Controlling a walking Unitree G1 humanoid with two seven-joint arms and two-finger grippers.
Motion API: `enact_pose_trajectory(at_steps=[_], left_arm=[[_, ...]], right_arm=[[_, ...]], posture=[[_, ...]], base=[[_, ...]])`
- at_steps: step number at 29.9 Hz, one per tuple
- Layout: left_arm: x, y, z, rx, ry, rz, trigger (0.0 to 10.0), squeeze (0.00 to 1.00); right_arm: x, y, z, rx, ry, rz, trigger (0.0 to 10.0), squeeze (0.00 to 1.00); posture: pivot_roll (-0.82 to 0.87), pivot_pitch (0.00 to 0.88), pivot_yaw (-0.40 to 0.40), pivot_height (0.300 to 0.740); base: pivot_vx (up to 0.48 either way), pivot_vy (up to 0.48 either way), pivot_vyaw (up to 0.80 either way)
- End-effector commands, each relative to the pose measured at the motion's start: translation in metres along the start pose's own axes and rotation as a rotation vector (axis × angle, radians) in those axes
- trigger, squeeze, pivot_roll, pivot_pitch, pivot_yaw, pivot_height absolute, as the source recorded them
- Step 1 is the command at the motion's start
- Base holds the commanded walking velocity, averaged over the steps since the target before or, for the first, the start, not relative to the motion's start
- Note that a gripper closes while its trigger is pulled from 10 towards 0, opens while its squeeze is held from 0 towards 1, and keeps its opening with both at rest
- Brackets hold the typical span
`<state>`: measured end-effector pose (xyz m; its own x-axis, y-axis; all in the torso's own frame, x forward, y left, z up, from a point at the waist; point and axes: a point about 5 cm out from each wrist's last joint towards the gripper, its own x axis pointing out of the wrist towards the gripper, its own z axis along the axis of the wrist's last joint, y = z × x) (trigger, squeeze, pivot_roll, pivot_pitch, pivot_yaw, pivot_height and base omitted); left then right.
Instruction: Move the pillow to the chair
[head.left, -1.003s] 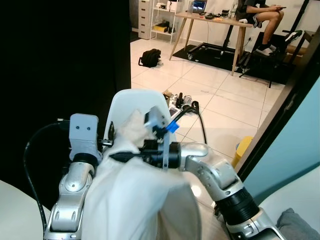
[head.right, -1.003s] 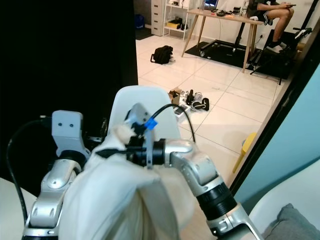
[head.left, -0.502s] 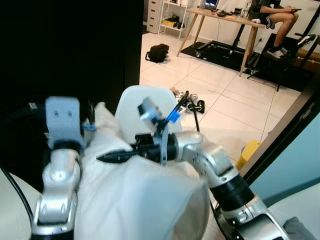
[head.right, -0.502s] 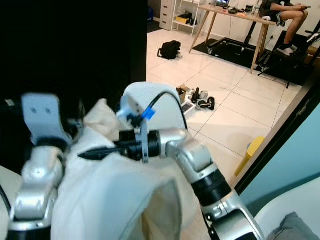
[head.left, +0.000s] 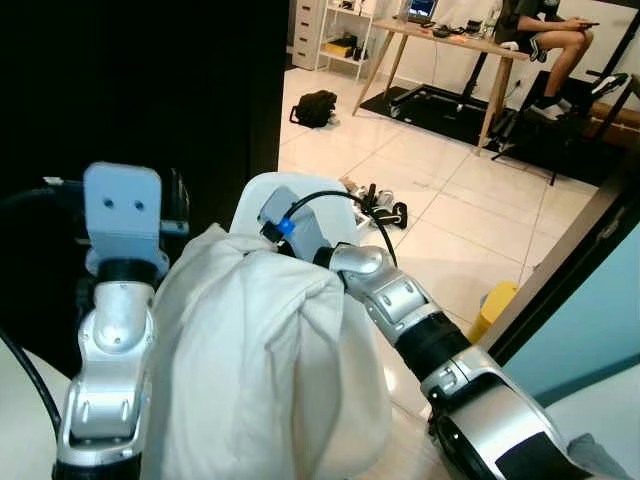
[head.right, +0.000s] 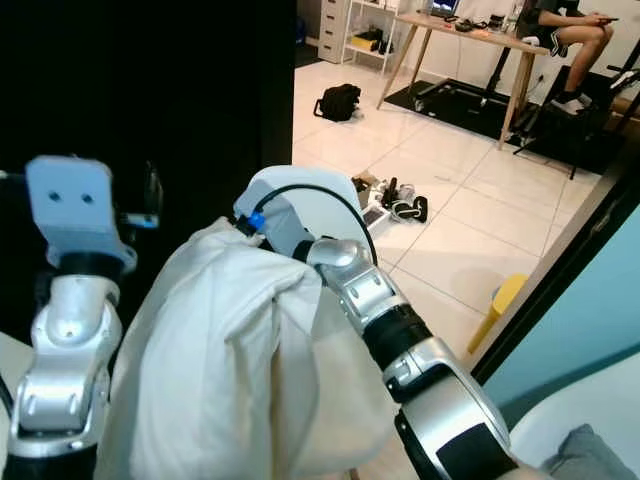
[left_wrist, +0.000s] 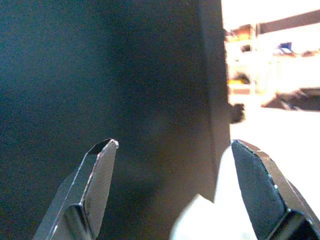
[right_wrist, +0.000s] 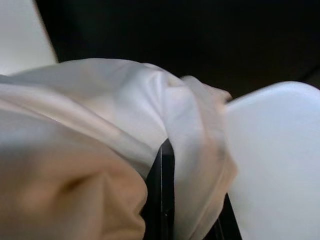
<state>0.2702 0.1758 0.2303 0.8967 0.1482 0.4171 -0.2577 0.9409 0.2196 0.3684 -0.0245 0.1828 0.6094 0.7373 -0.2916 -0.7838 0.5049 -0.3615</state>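
My right arm reaches up from the lower right of the head view and bends inward, its wrist buried behind the top of the pillow (head.left: 265, 370). In the right wrist view the right gripper (right_wrist: 167, 200) is clamped into the fabric: one black finger (right_wrist: 164, 190) runs up between bunched folds that wrap tightly over it. My left arm stands nearly upright along the left edge of the head view, its camera block at the upper left. The left gripper (left_wrist: 192, 185) has its fingers (left_wrist: 95, 187) spread wide with nothing between them, pointing at a dark wall.

The pillow is a large cream-white cushion, creased and slumped, hanging in the lower centre of the head view between my two arms, with a deep fold running down its middle. Just behind its top edge, at frame centre, I can see the rounded white back of the chair (head.left: 325, 205); whether the pillow touches it I cannot tell.

In the upper right a person (head.left: 540, 25) sits by a wooden desk (head.left: 450, 45), and a black bag (head.left: 312, 108) lies on the pale tile floor (head.left: 450, 200).
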Motion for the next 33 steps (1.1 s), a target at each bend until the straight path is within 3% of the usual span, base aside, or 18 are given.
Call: enact_pose_trajectory(at_steps=[1,4,9,10,12,16,20,24,29,33], left_arm=[[-0.002,-0.004,-0.006,-0.003,0.036,-0.022,10.0,0.00],[-0.004,-0.003,-0.009,0.000,0.059,-0.023,10.0,0.00],[-0.006,-0.001,-0.011,-0.007,0.075,-0.020,10.0,0.00],[-0.006,0.000,-0.012,-0.010,0.080,-0.021,10.0,0.00],[-0.008,0.000,-0.013,-0.014,0.084,-0.024,10.0,0.00],[-0.008,-0.001,-0.014,-0.017,0.087,-0.026,10.0,0.00],[-0.008,-0.003,-0.014,-0.028,0.092,-0.033,10.0,0.00],[-0.008,-0.004,-0.015,-0.032,0.093,-0.037,10.0,0.00],[-0.008,-0.005,-0.015,-0.036,0.094,-0.042,10.0,0.00],[-0.008,-0.005,-0.015,-0.041,0.095,-0.049,10.0,0.00]], right_arm=[[-0.002,-0.010,-0.011,-0.118,0.095,-0.101,10.0,0.00],[-0.003,-0.014,-0.024,-0.264,0.190,-0.121,10.0,0.00],[-0.004,-0.015,-0.038,-0.386,0.277,-0.108,10.0,0.00],[-0.007,-0.021,-0.045,-0.468,0.332,-0.137,10.0,0.00],[-0.016,-0.037,-0.050,-0.545,0.387,-0.243,10.0,0.00],[-0.022,-0.048,-0.050,-0.535,0.393,-0.324,10.0,0.00],[-0.027,-0.059,-0.050,-0.424,0.381,-0.414,10.0,0.00],[-0.029,-0.061,-0.051,-0.390,0.373,-0.435,10.0,0.00],[-0.032,-0.061,-0.058,-0.407,0.411,-0.435,10.0,0.00],[-0.037,-0.059,-0.073,-0.524,0.509,-0.385,10.0,0.00]], posture=[[0.10,0.000,-0.105,0.740],[0.10,0.000,-0.101,0.740],[0.10,0.000,-0.100,0.740],[0.10,0.000,-0.100,0.740],[0.10,0.000,-0.100,0.740],[0.10,0.000,-0.099,0.740],[0.09,0.000,-0.100,0.730],[0.09,0.000,-0.098,0.720],[0.09,0.000,-0.098,0.710],[0.09,0.000,-0.097,0.695]], base=[[0.000,0.000,0.00],[0.000,0.000,0.00],[0.000,0.000,0.00],[0.000,0.000,0.00],[0.000,0.000,0.00],[0.000,0.000,0.00],[0.000,0.000,0.00],[0.000,0.000,0.00],[0.000,0.000,0.00],[0.000,0.000,0.00]])
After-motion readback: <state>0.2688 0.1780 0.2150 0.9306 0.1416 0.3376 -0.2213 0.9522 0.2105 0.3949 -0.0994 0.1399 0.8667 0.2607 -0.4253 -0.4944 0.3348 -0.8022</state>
